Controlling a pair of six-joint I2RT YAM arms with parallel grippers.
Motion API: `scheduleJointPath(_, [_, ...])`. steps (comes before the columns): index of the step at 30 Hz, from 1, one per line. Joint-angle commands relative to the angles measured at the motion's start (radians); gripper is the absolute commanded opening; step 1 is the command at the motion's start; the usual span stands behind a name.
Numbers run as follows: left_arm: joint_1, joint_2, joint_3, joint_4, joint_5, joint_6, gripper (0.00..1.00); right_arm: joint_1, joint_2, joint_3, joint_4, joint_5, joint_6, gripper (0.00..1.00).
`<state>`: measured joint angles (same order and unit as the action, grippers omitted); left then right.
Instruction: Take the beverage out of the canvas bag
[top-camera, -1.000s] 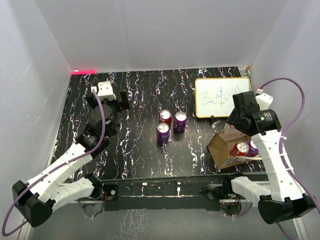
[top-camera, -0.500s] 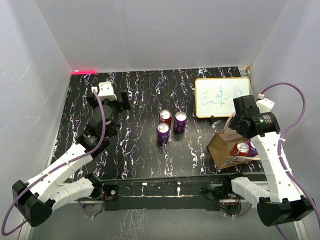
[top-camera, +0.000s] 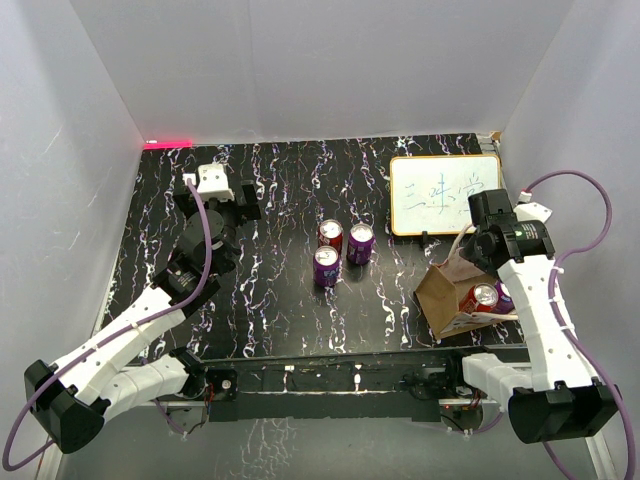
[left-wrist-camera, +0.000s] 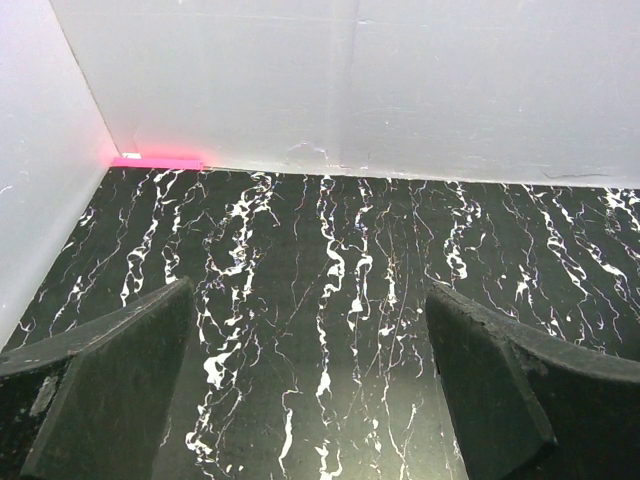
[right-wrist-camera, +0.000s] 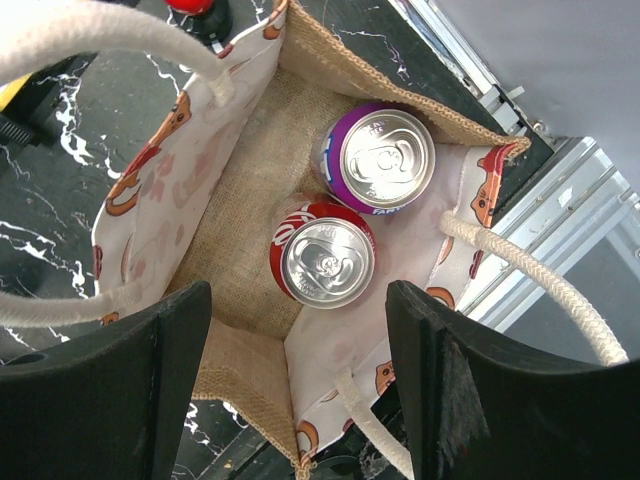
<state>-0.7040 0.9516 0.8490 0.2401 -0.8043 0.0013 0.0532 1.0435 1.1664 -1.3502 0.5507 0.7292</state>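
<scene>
Three cans (top-camera: 338, 247) stand at the middle of the desk (top-camera: 280, 300), but a red can (right-wrist-camera: 322, 262) and a purple can (right-wrist-camera: 378, 158) sit unlifted inside the canvas bag (right-wrist-camera: 235, 250) at near right, with the right tool (right-wrist-camera: 297, 290) spread and empty above them and the left tool (left-wrist-camera: 308, 290) spread, idle, far left

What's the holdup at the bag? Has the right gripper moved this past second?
Yes, slightly: the right gripper edged from the whiteboard toward the bag.

Five cans are showing up in total. Three are standing out on the table (top-camera: 270, 300): one red can (top-camera: 330, 234) and two purple cans (top-camera: 361, 243) (top-camera: 326, 266). Two more are sitting inside the single bag (right-wrist-camera: 235, 260): another red can (right-wrist-camera: 323, 258) and another purple can (right-wrist-camera: 381, 157). One whiteboard (top-camera: 443, 195) is sitting at the back.
</scene>
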Motion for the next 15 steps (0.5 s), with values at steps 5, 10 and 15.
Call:
scheduleJointPath(5, [-0.019,-0.03,-0.01,0.046,-0.021,0.015,0.97,-0.048,-0.027,-0.07,0.066,-0.017,0.098,0.72])
scheduleJointPath(10, [-0.029,-0.036,-0.012,0.053,-0.024,0.022,0.97,-0.095,0.01,-0.125,0.107,-0.075,0.11,0.72])
scheduleJointPath(15, [-0.045,-0.037,-0.02,0.069,-0.031,0.034,0.97,-0.142,0.021,-0.147,0.117,-0.072,0.147,0.72])
